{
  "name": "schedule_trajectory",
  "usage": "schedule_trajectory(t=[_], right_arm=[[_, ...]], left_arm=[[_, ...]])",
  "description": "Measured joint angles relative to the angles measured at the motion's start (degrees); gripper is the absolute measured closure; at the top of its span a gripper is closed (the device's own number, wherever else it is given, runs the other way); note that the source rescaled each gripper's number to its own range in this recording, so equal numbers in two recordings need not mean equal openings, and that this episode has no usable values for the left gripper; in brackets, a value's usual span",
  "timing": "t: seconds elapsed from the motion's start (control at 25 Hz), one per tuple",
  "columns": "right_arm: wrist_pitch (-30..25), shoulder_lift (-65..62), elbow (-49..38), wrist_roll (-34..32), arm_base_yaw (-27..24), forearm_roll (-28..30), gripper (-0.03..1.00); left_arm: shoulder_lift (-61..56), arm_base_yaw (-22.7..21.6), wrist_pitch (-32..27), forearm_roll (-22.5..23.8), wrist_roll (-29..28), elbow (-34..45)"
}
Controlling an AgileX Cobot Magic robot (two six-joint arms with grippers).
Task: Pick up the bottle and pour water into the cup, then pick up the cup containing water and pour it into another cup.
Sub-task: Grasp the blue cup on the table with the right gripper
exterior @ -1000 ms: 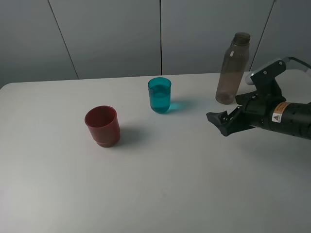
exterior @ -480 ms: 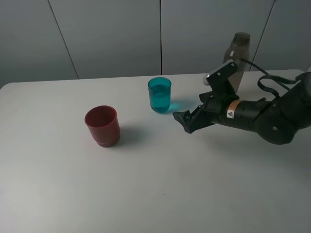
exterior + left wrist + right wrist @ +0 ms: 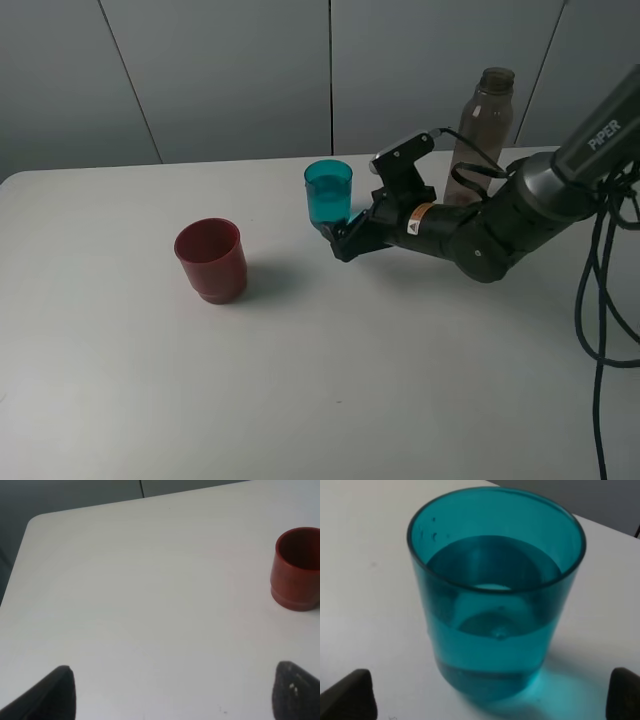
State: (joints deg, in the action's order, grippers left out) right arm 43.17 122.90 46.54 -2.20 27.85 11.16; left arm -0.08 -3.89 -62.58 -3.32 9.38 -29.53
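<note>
Cup (image 3: 495,595) stands at mouth of spread right gripper (image 3: 340,238).

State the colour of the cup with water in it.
Translucent teal-blue; the cup shows best in the right wrist view.

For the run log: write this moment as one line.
right jaws: open, facing teal cup | teal cup: upright, holds water | red cup: upright, untouched | bottle: upright

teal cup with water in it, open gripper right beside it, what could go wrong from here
The teal cup is over half full and the right gripper sits low by its base: a nudge or low grip may tip it.
The red cup stands apart, so water may slosh on the carry.
</note>
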Motion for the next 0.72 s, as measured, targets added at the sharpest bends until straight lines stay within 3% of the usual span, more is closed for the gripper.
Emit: schedule_trajectory(t=[0.72], right_arm=[[-0.11,2.87,5.15,1.45,0.97,1.91,-0.03]], left_arm=[[0.0,0.0,0.0,0.0,0.0,0.0]])
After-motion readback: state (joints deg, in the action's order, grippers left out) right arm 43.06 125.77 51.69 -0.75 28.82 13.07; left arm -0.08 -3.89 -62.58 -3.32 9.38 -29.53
